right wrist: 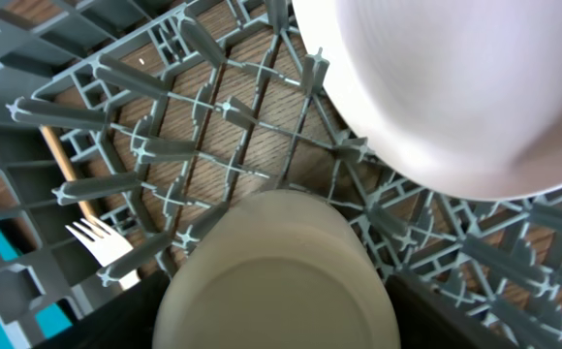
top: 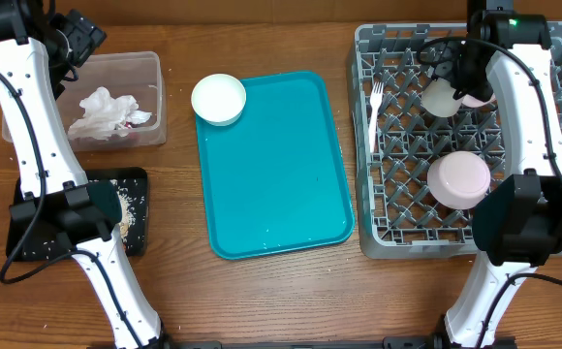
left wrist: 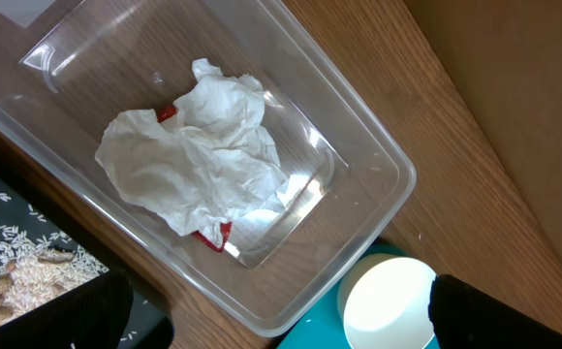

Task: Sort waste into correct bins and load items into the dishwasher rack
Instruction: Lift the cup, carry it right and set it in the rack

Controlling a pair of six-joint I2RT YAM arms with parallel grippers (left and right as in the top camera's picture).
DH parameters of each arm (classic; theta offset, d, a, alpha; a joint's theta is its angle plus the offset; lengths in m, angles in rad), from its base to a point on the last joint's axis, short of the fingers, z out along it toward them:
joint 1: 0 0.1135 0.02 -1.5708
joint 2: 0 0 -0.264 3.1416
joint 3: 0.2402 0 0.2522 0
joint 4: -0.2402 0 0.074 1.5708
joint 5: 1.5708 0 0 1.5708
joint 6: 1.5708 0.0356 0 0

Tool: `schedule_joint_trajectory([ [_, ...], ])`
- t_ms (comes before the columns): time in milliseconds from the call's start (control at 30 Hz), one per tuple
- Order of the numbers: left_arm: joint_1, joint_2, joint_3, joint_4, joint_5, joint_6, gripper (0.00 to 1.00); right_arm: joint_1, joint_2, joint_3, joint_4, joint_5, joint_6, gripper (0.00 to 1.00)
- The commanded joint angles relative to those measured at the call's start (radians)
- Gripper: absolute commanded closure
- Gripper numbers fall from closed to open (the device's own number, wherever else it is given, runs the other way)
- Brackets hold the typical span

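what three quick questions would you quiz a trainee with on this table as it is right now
1. True or false: the white fork lies in the grey rack.
2. What lies in the clear tub? A) crumpled napkins and a red wrapper; B) rice; C) a carrot.
3. Fill in: the one dish outside the rack is the white ___ at a corner of the teal tray.

Key: 1 true; 2 A; 3 bowl.
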Motion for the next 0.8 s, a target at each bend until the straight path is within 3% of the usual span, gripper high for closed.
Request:
schedule_joint_trajectory([
  [0, -0.007, -0.002, 0.0, -0.002, -0.007, -0.006, 0.0, 0.0, -0.003, 0.001, -0.003, 0.023, 0.004, 0.18],
  [200, -0.007, -0.002, 0.0, -0.002, -0.007, -0.006, 0.0, 0.0, -0.005, 0.01, -0.016, -0.028, 0.007, 0.07],
  [467, -0.007, -0.002, 0.0, -0.002, -0.007, -0.006, 0.0, 0.04, -0.042, 0.228, -0.039, -0.282, 0.036, 0.0],
  [633, -0.007, -0.002, 0.0, -0.002, -0.007, -0.006, 0.0, 0.099, -0.043, 0.288, 0.214, -0.742, 0.143, 0.0],
  [767, -0.007, -0.002, 0.0, -0.002, -0.007, -0.006, 0.0, 0.21, -0.034, 0.288, 0.336, -0.764, 0.205, 0.0],
])
